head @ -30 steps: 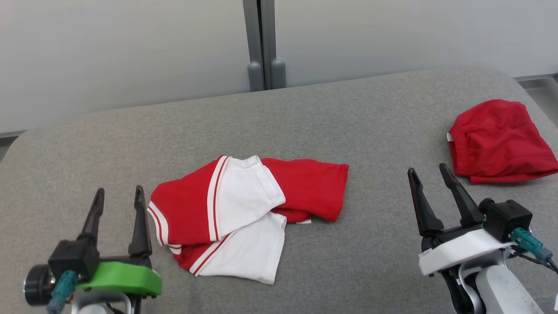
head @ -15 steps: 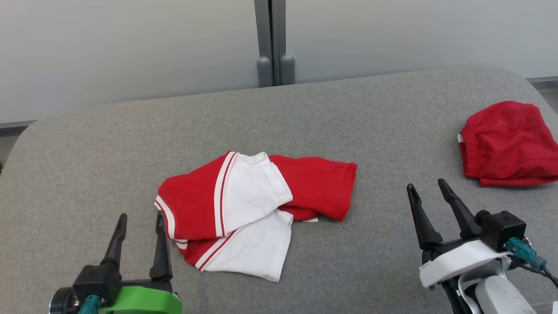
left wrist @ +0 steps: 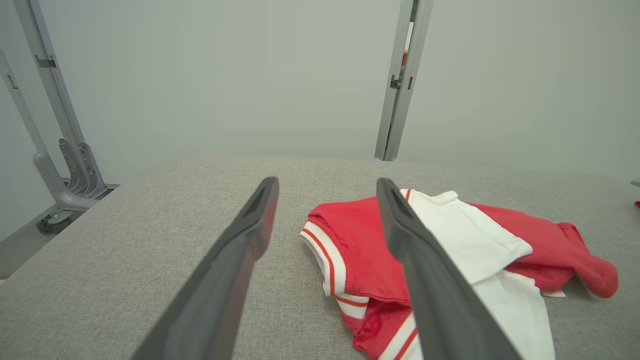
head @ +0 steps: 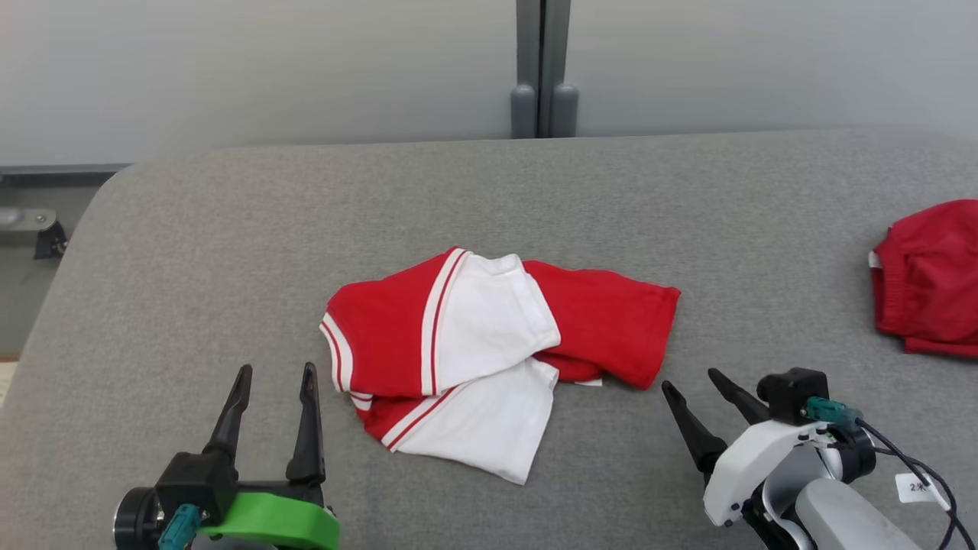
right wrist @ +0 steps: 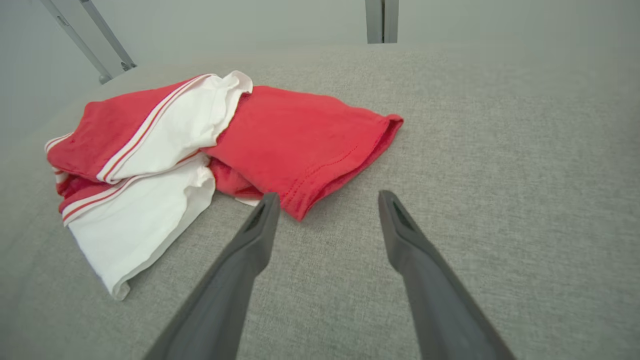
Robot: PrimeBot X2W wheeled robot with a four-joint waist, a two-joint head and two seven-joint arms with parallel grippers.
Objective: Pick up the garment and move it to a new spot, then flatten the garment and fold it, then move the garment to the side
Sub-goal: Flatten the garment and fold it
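Garment (head: 489, 344) crumpled at centre of desk (head: 229, 229).
Left tool (head: 276, 367) and right tool (head: 688, 378): both spread, empty, flanking garment on near side, not touching it.

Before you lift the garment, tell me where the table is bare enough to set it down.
Bare: the far strip of the grey table behind the red-and-white garment; the left end beyond it; the stretch between it and the red cloth. Crowded: the near edge, where the open left pincer and right pincer flank the garment.
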